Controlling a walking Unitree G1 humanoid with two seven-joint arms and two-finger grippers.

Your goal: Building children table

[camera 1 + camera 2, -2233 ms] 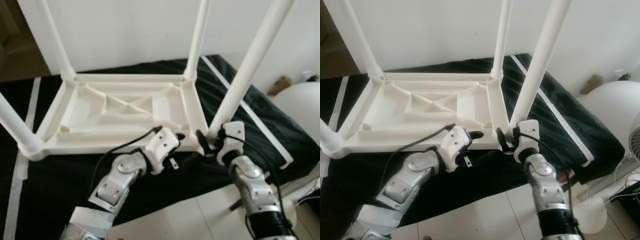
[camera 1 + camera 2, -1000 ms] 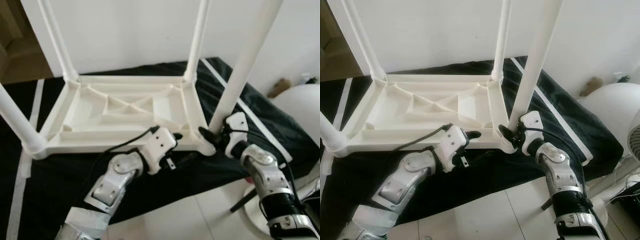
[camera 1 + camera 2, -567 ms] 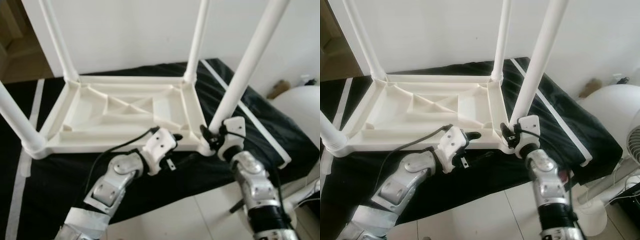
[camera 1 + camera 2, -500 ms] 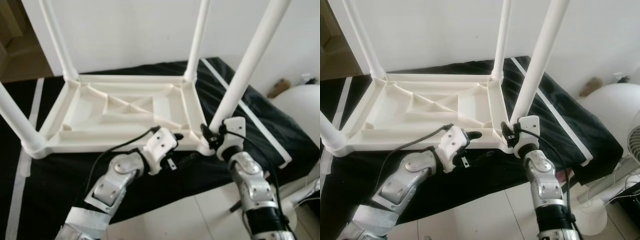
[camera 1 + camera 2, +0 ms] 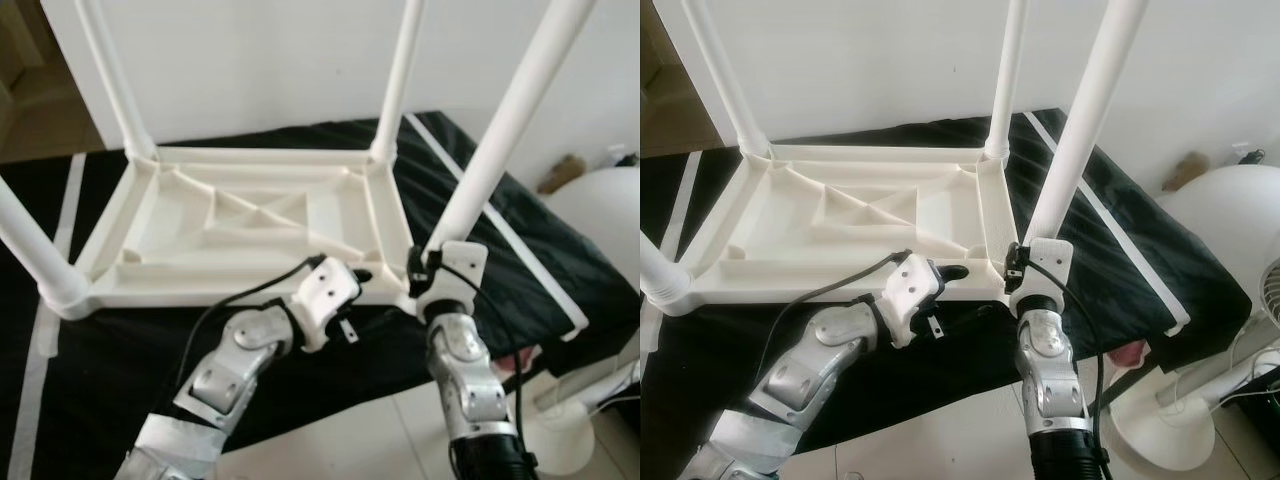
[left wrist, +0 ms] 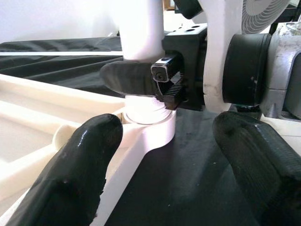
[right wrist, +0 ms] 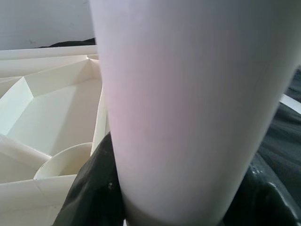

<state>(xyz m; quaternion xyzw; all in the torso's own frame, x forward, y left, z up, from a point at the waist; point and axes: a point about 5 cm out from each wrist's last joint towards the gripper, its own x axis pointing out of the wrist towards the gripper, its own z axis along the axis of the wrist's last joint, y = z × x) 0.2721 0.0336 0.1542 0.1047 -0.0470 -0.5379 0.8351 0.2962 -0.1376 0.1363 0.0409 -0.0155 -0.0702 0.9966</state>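
**Seating the near-right leg in its socket**

The tabletop lies upside down on a black cloth in the centre of the head views. Four white legs stand up from its corners. The leg in hand rises from the near-right corner and leans toward the upper right of the frame.

Right gripper: it sits at the base of this leg, just above the corner socket. The jaws are closed around the leg; the right wrist view shows the leg pressed between the two black fingers.

Left gripper: it rests at the near rim of the tabletop, lower centre of the frame, just left of the same corner. In the left wrist view its jaws stand wide, one finger over the rim, and hold nothing.

A white fan base stands on the floor at the lower right.

Step in hand, as judged: fastening or tightening the fourth leg into its socket. The other three legs appear seated.

Next move, as judged:
1. Keep the leg in line with the socket; it looks tilted, so a crooked seat is possible.
2. Brace the tabletop with the left gripper so it does not slide on the cloth.
3. Turn or press the leg home, then release.
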